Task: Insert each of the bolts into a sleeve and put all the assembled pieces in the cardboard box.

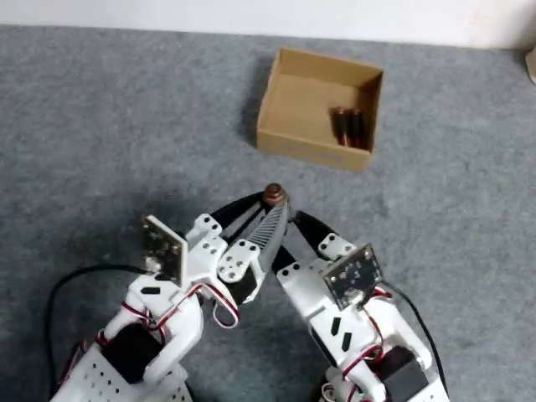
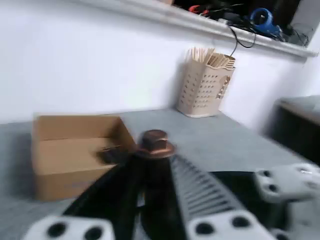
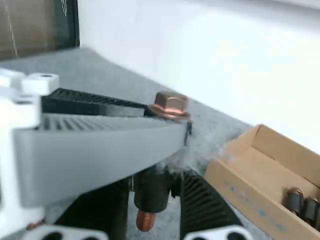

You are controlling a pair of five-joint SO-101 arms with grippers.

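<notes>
Widest of all, a grey table (image 1: 100,126). At the far side, a bit to the right, a box (image 1: 310,152), open side up to take things dropped in from above. Already inside, by the right wall, two done pieces (image 1: 350,127), lying side by side. Nearer, left arm (image 1: 167,327) and right arm (image 1: 335,293) leaning in toward each other, tips meeting in the middle, near the box but not over it. Low down, right claw (image 3: 152,187) closed on the black sleeve (image 3: 150,196), hugging both sides to stop any tipping. Higher up, left claw (image 2: 150,167) pinched narrow just under the head of the bolt (image 3: 171,104), most likely to keep it standing straight. Pushed down through the sleeve, that bolt: copper head on top, copper tip poking out below. Looks like the joining step done, or nearly done, for this pair. Next, probably: let go with one claw, carry the piece over to the box, drop it beside the other two. Careful, though, with two claws on one small thing: easy to pull crooked or let slip.
</notes>
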